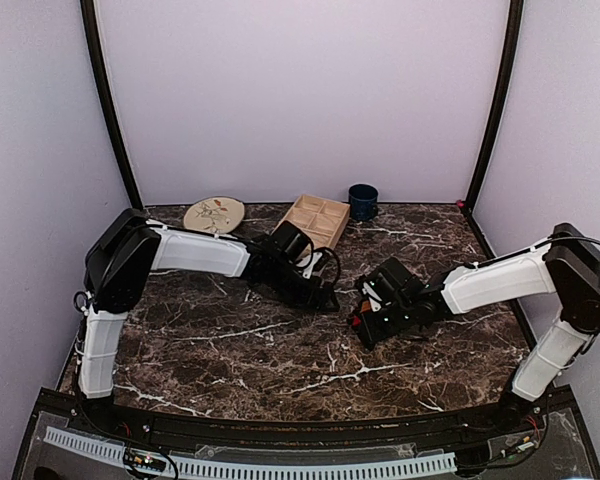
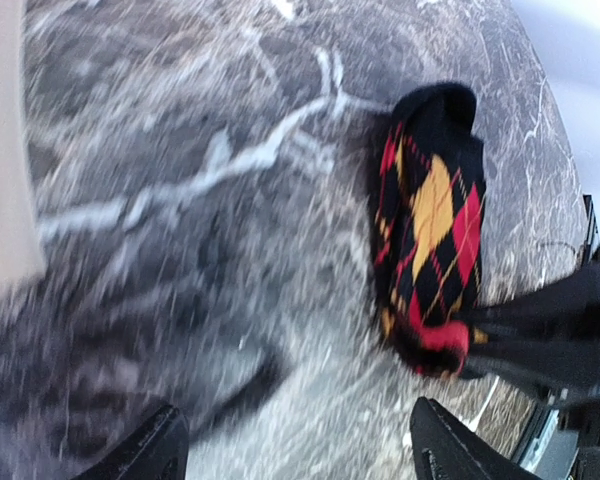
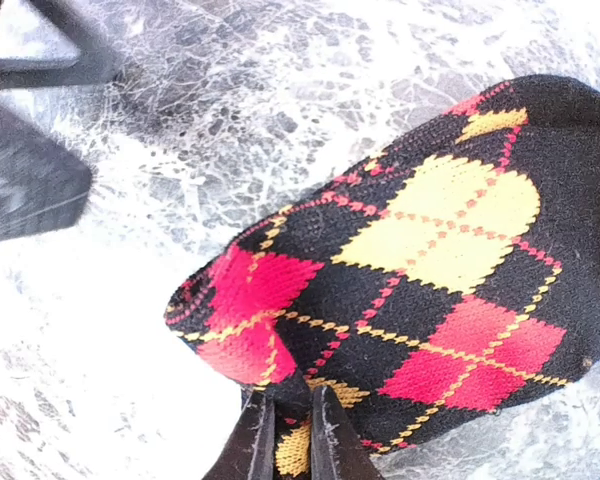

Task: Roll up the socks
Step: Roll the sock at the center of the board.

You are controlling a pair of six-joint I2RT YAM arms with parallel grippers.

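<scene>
Surface: a dark brown marble surface (image 1: 280, 370) veined in white is seen beneath both arms.
Plate: a round cream plate with a floral print (image 1: 214, 213) is set at the back left.
Left hand: the left hand (image 2: 295, 450) is seen low over the surface, fingers spread wide, nothing gripped, a little apart from the sock.
Tray: a pale wooden compartment tray (image 1: 315, 218) is placed at the back, right of the plate.
Mug: a dark blue mug (image 1: 362, 201) is stood just beside the tray.
Sock: a black argyle knitted sock with red and yellow diamonds (image 3: 430, 270) is laid out lengthwise mid-surface, between the hands.
Right hand: the right hand (image 3: 285, 440) is pressed together, the sock's edge being pinched.
</scene>
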